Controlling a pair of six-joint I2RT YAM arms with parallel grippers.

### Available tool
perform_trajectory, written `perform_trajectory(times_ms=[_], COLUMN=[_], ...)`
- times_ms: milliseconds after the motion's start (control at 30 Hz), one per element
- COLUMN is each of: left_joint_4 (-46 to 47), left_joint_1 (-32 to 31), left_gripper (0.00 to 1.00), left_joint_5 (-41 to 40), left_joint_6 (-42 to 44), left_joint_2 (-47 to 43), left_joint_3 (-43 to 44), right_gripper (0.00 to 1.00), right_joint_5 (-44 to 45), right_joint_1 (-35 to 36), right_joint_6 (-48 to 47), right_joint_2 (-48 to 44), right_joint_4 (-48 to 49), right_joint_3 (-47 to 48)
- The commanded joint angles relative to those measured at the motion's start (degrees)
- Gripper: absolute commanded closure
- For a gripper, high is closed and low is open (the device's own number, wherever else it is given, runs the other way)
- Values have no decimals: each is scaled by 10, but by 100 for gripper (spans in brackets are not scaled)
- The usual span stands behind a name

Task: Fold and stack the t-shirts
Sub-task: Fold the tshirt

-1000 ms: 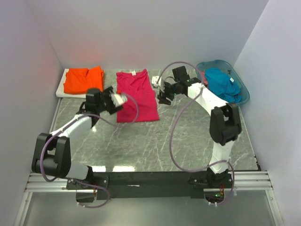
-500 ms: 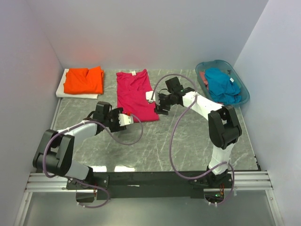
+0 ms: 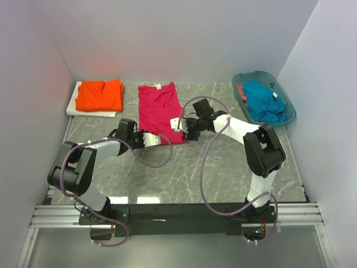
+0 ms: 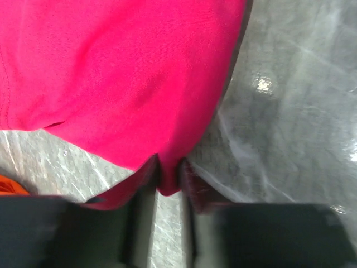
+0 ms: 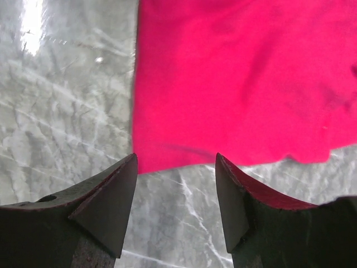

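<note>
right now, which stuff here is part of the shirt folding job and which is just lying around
For the job: magenta t-shirt, orange t-shirt, teal-blue t-shirt.

Just lying about: plastic basket holding the teal-blue one, white pad under the orange one, table.

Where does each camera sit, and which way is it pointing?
Top external: above and behind the bases, facing down over the table; left arm, right arm, orange t-shirt, magenta-red t-shirt show.
Left wrist: on the left arm, looking down at that shirt's hem, pinched between the left jaws.
Right wrist: on the right arm, looking down at the shirt's corner; the right jaws stand open.
Shared: all see the magenta-red t-shirt.
</note>
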Motion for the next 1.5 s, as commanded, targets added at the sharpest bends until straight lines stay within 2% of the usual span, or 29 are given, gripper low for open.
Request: perform_trajectory(times_ms=[0,67,300,500,567,600,700,833,867,967,1000,1100,1267,1467], left_joint_4=[6,12,7,8,13,15,24,22,19,17,16,11,14,21], left_joint_1=[-1,-1,-1,-1,-1,-1,-1,-1,-1,-1,-1,-1,-1,-1], left_gripper=[76,89,100,100,100,100,100,100,100,100,100,100,100,100], left_joint_5=[-5,-3,5,4,5,8,16,21,22,23,23,23,25,26], left_joint_6=[2,7,11,11,13,13,8,11,11,10,9,9,8,7], left_joint_2=[8,5,-9,-24,-29,-34,-43,-53,-55,-55,-55,-51,-50,-56], left_joint_3=[14,5,4,-2,-11,-13,-24,-32,-32,-34,-33,-28,-28,-35], right_gripper=[36,36,36,38,43,50,61,64,63,51,44,40,39,48], right_joint_5=[29,52,104,137,149,155,163,165,167,164,154,141,154,176], right_joint_1=[18,29,64,78,78,78,79,80,82,82,83,83,84,85], right_joint_6=[-52,-69,-77,-63,-67,-69,-79,-86,-86,-76,-74,-70,-67,-93], right_joint_2=[-19,-21,-16,7,13,15,18,18,17,12,8,-11,3,38], right_joint_4=[31,40,90,120,129,136,140,143,146,128,115,96,94,72], right_joint_3=[-27,-42,-75,-74,-77,-78,-81,-92,-96,-84,-82,-82,-77,-52])
